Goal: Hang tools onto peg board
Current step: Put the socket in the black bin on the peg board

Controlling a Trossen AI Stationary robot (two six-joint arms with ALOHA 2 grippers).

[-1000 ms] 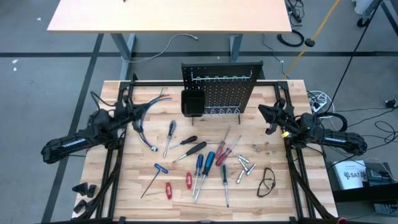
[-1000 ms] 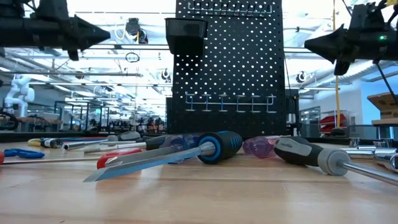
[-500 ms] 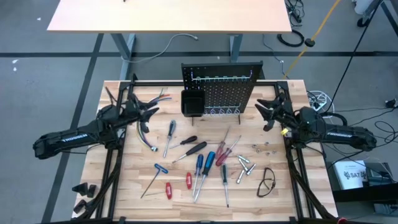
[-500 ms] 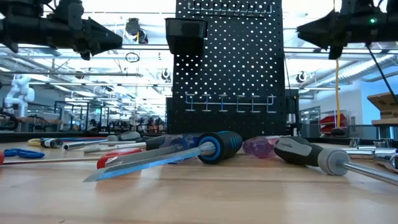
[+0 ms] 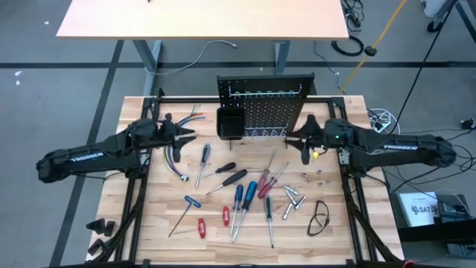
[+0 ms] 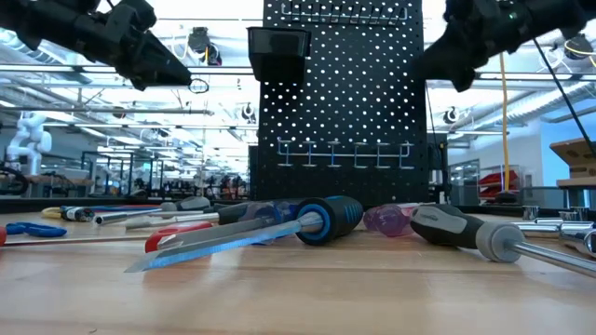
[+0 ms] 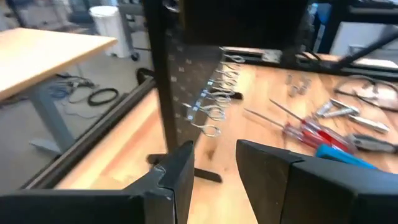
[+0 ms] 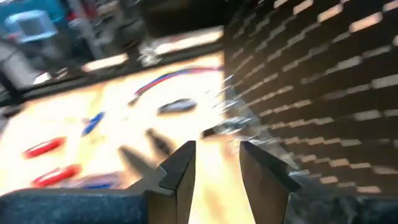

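Observation:
The black peg board (image 5: 265,104) stands upright at the table's far middle, with a row of metal hooks (image 6: 343,154) and a small black bin (image 5: 230,124) on its front. The tools lie flat on the wood in front of it: blue-handled screwdrivers (image 5: 244,196), black-handled ones (image 5: 235,179), red-handled ones (image 5: 201,227) and small silver bits (image 5: 294,199). My left gripper (image 5: 186,138) hovers open left of the bin, high above the table (image 6: 182,74). My right gripper (image 5: 291,140) hovers open right of the board's foot (image 6: 419,67). Nothing is between either pair of fingers (image 7: 180,177) (image 8: 180,165).
A bundle of coloured wires (image 5: 178,152) lies under the left gripper. Safety glasses (image 5: 320,217) lie near the right edge. Black frame rails (image 5: 134,201) run along both table sides. Bare wood stretches along the near edge (image 5: 245,253). A second table (image 5: 201,18) stands beyond.
Both grippers have swung in from the table's side edges toward the peg board. Each has turned and now points nearly level. The right one has travelled farther. The tools have stayed where they lay.

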